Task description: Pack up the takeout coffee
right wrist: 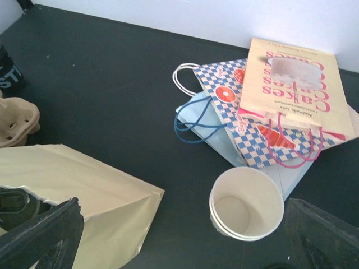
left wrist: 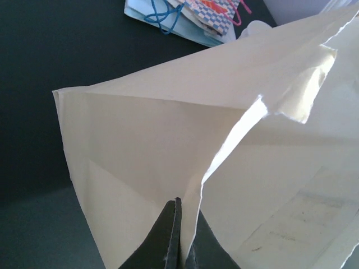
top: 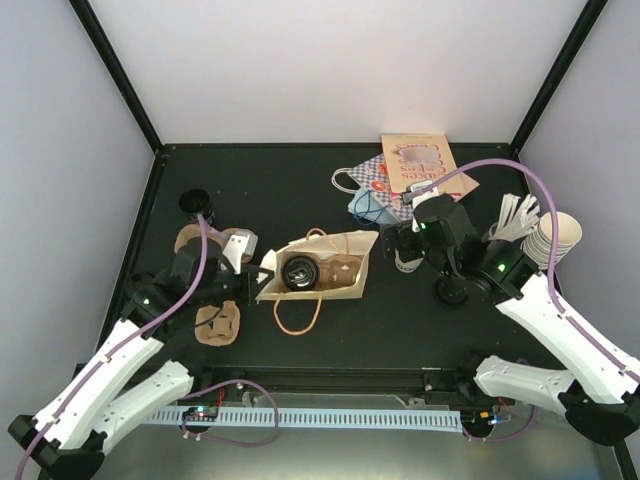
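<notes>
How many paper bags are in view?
4. The tan bag, open at centre; three piled back right: cream lettered bag on top, checkered bag, blue bag lowest. Others could hide beneath.

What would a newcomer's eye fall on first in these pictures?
The open tan paper bag at the centre, with the black-lidded coffee cup inside it. The left gripper is shut on the bag's edge, and colourful printed bags lie at the back.

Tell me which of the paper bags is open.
The plain tan bag, whose rim the left gripper pinches. The three other bags behind it lie flat in a pile.
</notes>
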Controlling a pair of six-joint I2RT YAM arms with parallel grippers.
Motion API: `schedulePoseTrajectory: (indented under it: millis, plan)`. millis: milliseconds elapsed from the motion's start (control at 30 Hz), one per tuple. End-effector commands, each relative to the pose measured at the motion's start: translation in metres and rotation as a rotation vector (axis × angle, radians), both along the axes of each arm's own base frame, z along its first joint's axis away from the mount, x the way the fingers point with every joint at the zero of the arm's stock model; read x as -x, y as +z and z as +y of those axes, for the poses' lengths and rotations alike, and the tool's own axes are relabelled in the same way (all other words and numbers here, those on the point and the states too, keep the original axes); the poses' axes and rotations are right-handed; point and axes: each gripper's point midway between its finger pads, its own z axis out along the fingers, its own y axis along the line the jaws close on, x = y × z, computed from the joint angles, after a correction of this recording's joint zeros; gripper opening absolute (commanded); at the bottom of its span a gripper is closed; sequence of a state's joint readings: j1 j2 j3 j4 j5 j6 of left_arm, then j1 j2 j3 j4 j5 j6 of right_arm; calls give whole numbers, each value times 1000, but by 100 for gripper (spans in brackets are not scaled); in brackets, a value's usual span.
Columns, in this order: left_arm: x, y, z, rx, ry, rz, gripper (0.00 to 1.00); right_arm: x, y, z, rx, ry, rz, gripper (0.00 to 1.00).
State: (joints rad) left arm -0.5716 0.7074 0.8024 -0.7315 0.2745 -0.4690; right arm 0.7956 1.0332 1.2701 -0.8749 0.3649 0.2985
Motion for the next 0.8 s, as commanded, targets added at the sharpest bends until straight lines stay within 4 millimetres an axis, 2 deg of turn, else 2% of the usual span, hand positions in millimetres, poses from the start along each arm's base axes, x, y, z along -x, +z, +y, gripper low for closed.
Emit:
schedulePoseTrajectory:
  millis: [0,267,567,767]
  plan:
    - [11,7,-4,57,-34,-11,1,-6,-7,-8,-19,-81,1,100]
    - [22,-6,-2,74,-56,-12,2,-10,-12,-3,-27,-82,0,100]
    - [29,-10,-1,92,-66,-12,2,-13,-23,-2,-3,-94,21,100]
    - [30,-14,-1,100,-65,8,2,-13,-22,-2,-7,-92,14,100]
